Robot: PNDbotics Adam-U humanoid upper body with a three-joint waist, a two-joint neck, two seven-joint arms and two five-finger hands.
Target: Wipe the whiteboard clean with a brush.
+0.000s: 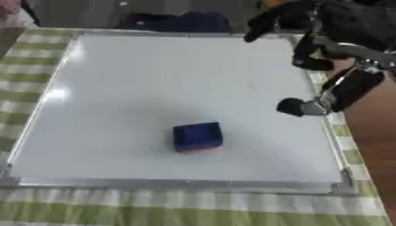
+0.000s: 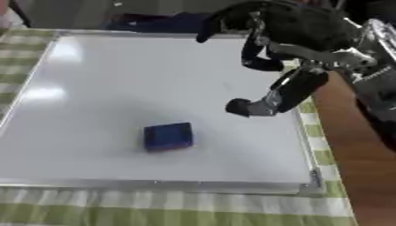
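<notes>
A white whiteboard [image 1: 139, 88] with a metal frame lies flat on the table, and its surface looks blank. A blue block-shaped brush [image 1: 198, 136] sits alone on the board's lower middle, with a reddish strip along its near bottom edge. My right hand [image 2: 286, 39] hangs above the board's right edge, up and to the right of the brush, well apart from it. Its fingers are spread and relaxed, holding nothing; one fingertip [image 1: 291, 107] points down toward the board. My left hand shows in neither view.
A green-and-white checked cloth [image 1: 185, 207] covers the table under the board. Bare brown wood [image 1: 375, 128] runs along the right side. A dark blue shape [image 1: 178, 21] lies just beyond the board's far edge.
</notes>
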